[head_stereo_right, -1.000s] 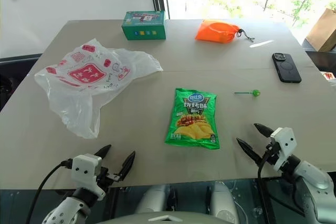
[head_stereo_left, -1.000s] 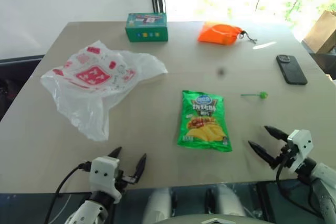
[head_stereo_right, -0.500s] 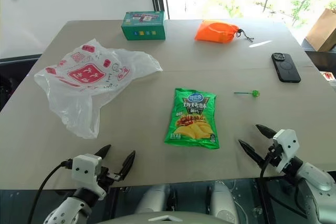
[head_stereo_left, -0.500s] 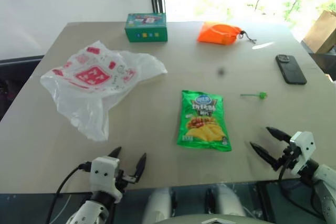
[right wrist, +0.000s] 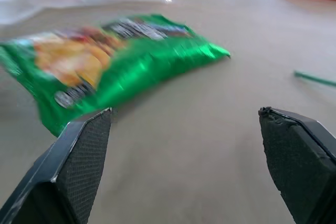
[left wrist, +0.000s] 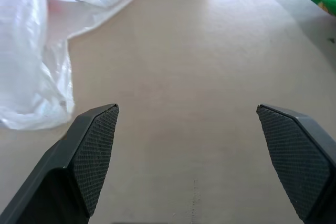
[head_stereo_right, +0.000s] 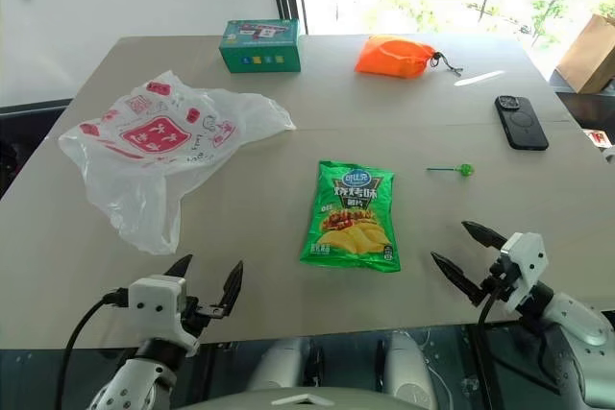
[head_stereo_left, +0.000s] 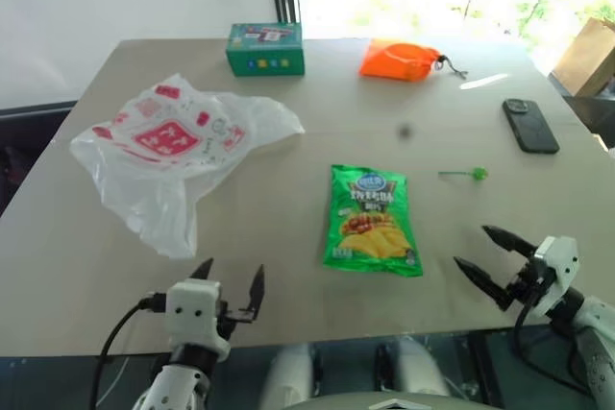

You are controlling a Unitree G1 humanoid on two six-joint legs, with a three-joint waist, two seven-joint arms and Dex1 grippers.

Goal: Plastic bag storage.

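Left eye view: the plastic bag (head_stereo_left: pixel 173 156) lies crumpled on the table's (head_stereo_left: pixel 288 228) left side, long axis running from near-left toward far-right. Left gripper (head_stereo_left: pixel 229 279) and right gripper (head_stereo_left: pixel 487 257) gape wide, empty.

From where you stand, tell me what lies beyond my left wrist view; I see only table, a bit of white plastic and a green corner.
Observer: The white plastic is the plastic bag, spread crumpled on the table's left half, ahead of the left gripper.
Operator: Name the green corner.
Observer: A green chip packet, lying flat near the table's middle, apart from the bag.
Operator: Report the right gripper.
Observer: The right gripper is open, empty, near the front edge, right of the packet.
Operator: List what lies at the far edge.
Observer: A green box and an orange pouch; a phone lies to the right.
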